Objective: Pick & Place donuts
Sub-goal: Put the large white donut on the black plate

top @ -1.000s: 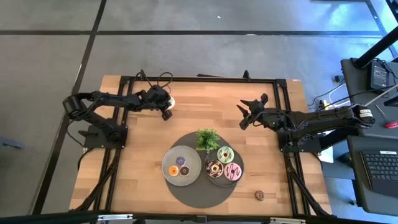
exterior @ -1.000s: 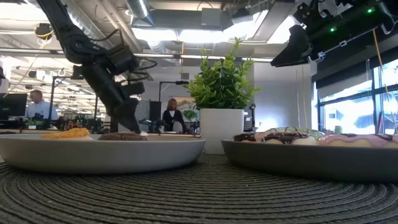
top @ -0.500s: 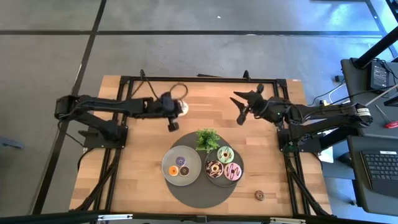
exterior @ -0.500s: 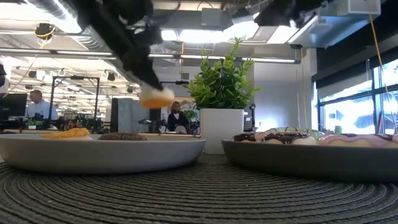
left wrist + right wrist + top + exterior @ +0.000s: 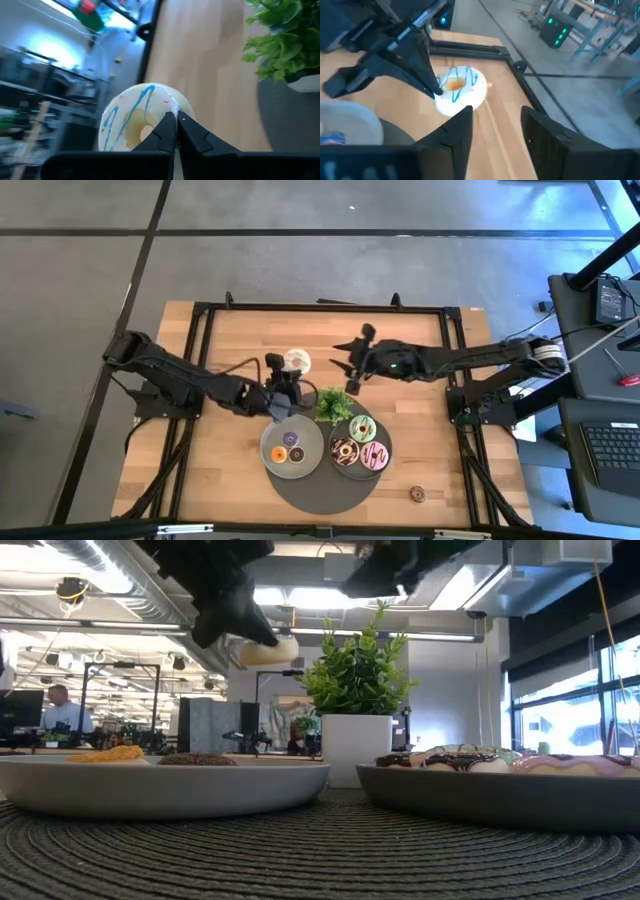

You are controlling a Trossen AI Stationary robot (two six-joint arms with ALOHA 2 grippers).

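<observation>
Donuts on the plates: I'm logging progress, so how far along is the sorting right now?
Done: three minis lie on the left plate, three larger iced donuts on the right plate. In hand: the left gripper is shut on a white donut, held in the air; the right gripper, fingers apart, hovers near it. Left: placing it, plus a brown donut on the bare table.

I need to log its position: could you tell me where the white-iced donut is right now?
In the high view the white-iced donut is held in the left hand, above the table just left of the plant.
</observation>
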